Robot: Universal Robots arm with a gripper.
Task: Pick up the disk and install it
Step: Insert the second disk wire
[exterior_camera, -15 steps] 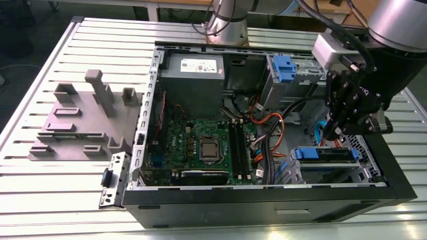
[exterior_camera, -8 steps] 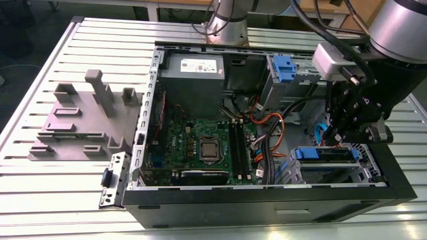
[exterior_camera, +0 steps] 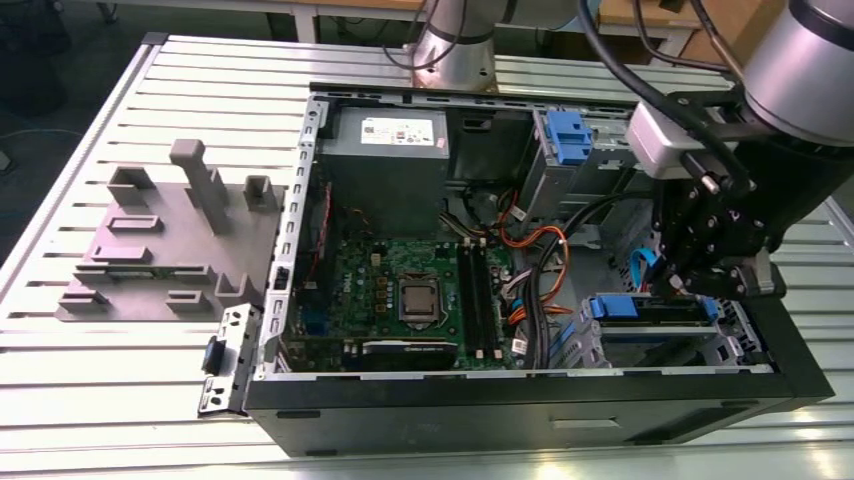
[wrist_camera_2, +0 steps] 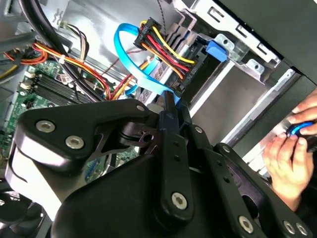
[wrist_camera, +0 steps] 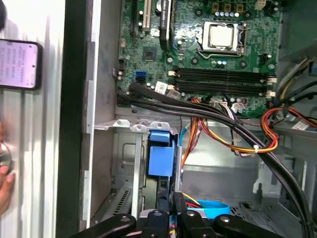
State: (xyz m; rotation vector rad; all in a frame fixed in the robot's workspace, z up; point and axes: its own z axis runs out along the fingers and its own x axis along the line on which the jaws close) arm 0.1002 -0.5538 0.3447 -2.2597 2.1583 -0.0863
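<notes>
Pickup done, by the look of it: claw (wrist_camera_2: 171, 111) drawn together on the light-blue cable beside the disk (wrist_camera: 161, 159), seemingly clamped on it. Disk down among the metal walls of the cage (exterior_camera: 727, 345), in the near corner of the case (exterior_camera: 534, 415) at the exterior view's right. Install under way but not shown finished; cannot tell whether fully seated, and no cable seen plugged into it. From the exterior view, the whole layout: case open on the table (exterior_camera: 80, 380), motherboard (exterior_camera: 400, 290) to the exterior view's left of the cage. From the second wrist view, a close look at the fingertips on the light-blue cable, loose cables (wrist_camera_2: 163, 47) just beyond, and a person's hand (wrist_camera_2: 285, 158) outside the case. From the first wrist view, the disk edge-on above the claw, plus a phone (wrist_camera: 20, 64) on the table.
</notes>
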